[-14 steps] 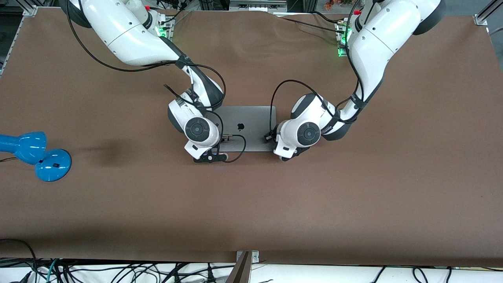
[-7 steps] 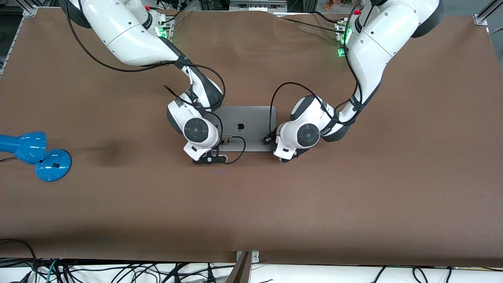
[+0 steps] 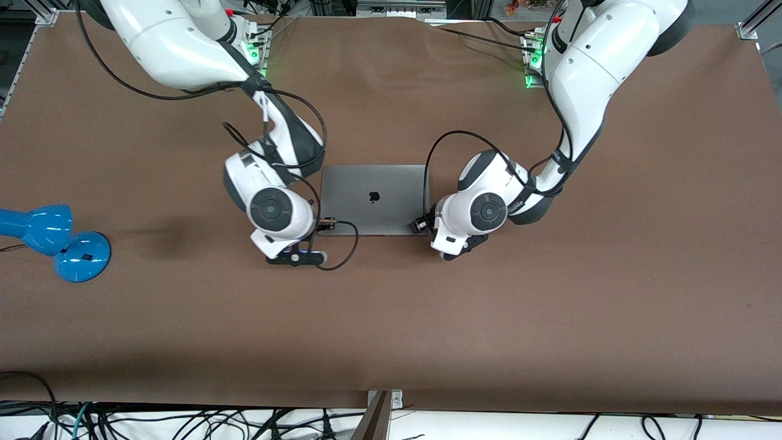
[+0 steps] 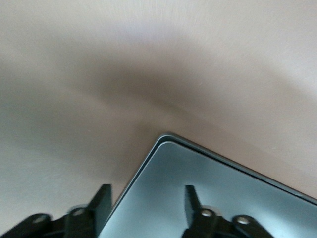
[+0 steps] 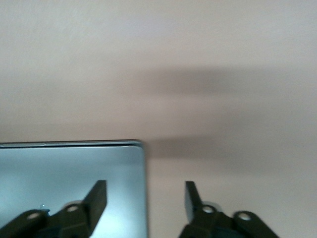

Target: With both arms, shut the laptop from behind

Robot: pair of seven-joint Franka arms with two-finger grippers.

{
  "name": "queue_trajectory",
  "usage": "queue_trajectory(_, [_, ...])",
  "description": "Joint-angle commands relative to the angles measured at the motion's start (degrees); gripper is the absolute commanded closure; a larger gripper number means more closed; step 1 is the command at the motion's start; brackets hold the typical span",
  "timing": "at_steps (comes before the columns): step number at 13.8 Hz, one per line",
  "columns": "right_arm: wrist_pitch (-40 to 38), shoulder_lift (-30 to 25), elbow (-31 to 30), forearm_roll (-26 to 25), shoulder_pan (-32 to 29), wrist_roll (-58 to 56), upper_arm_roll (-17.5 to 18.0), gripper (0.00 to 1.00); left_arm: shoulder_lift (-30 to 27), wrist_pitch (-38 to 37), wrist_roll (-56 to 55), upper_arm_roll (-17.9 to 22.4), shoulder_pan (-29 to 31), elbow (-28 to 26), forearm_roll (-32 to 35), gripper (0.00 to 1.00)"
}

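The space-grey laptop [image 3: 372, 198] lies shut and flat on the brown table, apple logo up. The right arm's wrist [image 3: 272, 211] hangs over the laptop's corner nearest the front camera at the right arm's end. The left arm's wrist [image 3: 482, 211] hangs over the matching corner at the left arm's end. In the left wrist view my left gripper [image 4: 147, 191] is open, one finger over the lid [image 4: 213, 178] and one over the table. My right gripper [image 5: 145, 186] is open too, straddling the lid's side edge [image 5: 64, 168]. Neither holds anything.
A blue desk lamp [image 3: 55, 238] lies at the right arm's end of the table. Green-lit arm bases [image 3: 531, 61] stand along the table edge farthest from the front camera. Loose cables [image 3: 183, 421] run below the edge nearest that camera.
Both grippers have opened. The right arm has swung off the lid toward its own end of the table, and the left arm has shifted slightly outward. The lid now shows almost whole.
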Motion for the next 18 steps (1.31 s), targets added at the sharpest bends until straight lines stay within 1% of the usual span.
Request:
queue_trajectory(1, [-6.28, -4.71, -1.0, 0.08, -3.65, -0.62, 0.3, 0.0, -7.59, -7.42, 0.26, -0.31, 3.79, -0.75, 1.76, 0.0])
queue_trajectory(3, [-10.25, -7.08, -0.91, 0.16, -6.55, -1.4, 0.3, 0.0, -11.37, -11.39, 4.36, -0.4, 5.12, -0.83, 1.76, 0.0])
queue_trajectory(4, [-10.96, -7.79, -0.91, 0.16, -7.79, -2.97, 0.3, 0.0, -13.65, -13.58, 6.83, -0.14, 5.39, -0.92, 1.68, 0.0])
queue_trajectory(6, [-12.28, -10.33, -0.91, 0.25, -10.69, -6.84, 0.56, 0.0, -18.05, -17.98, 11.13, -0.14, 8.01, -0.92, 1.76, 0.0])
queue_trajectory(7, [-12.64, -10.43, -0.91, 0.25, -11.83, -8.86, 0.48, 0.0, -20.68, -20.17, 15.51, -0.14, 9.42, -0.92, 1.76, 0.0])
queue_trajectory(8, [-12.55, -11.83, -1.0, 0.69, -12.1, -11.66, -0.05, 0.0, -22.53, -22.02, 20.16, -0.05, 11.17, -0.92, 1.68, 0.0])
queue_trajectory(9, [-12.55, -13.41, -1.61, 2.08, -12.28, -15.08, -1.88, 0.0, -24.64, -23.35, 23.69, -0.05, 13.02, -1.36, 1.68, 0.0])
queue_trajectory(10, [-12.64, -15.51, -2.13, 4.19, -12.28, -17.73, -4.42, 0.0, -27.27, -24.06, 25.03, 0.3, 13.21, -1.97, 1.76, 0.0])
queue_trajectory(12, [-11.76, -20.87, -5.81, 7.71, -12.72, -20.47, -8.12, 0.0, -31.05, -28.09, 28.19, 2.75, 12.17, -2.24, 3.16, 0.0])
queue_trajectory(14, [-11.59, -26.31, -8.71, 8.43, -14.29, -22.23, -9.89, 0.0, -35.97, -29.51, 32.93, 5.56, 10.93, -5.03, 3.7, 0.0])
queue_trajectory(15, [-10.37, -30.26, -11.86, 7.99, -14.74, -23.72, -10.07, 0.0, -38.96, -29.17, 35.74, 7.93, 9.62, -7.75, 3.7, 0.0])
queue_trajectory(16, [-8.7, -34.04, -14.51, 7.9, -15.0, -24.52, -11.03, 0.0, -41.77, -29.16, 38.81, 11.26, 7.61, -10.04, 3.44, 0.0])
queue_trajectory(17, [-8.77, -37.9, -16.88, 7.9, -15.01, -24.52, -12.25, 0.0, -44.41, -29.16, 42.32, 14.94, 5.85, -11.89, 2.91, 0.0])
queue_trajectory(18, [-8.95, -41.08, -18.65, 7.9, -15.01, -24.52, -12.88, 0.0, -46.87, -29.25, 46.19, 17.59, 5.05, -13.56, 2.82, 0.0])
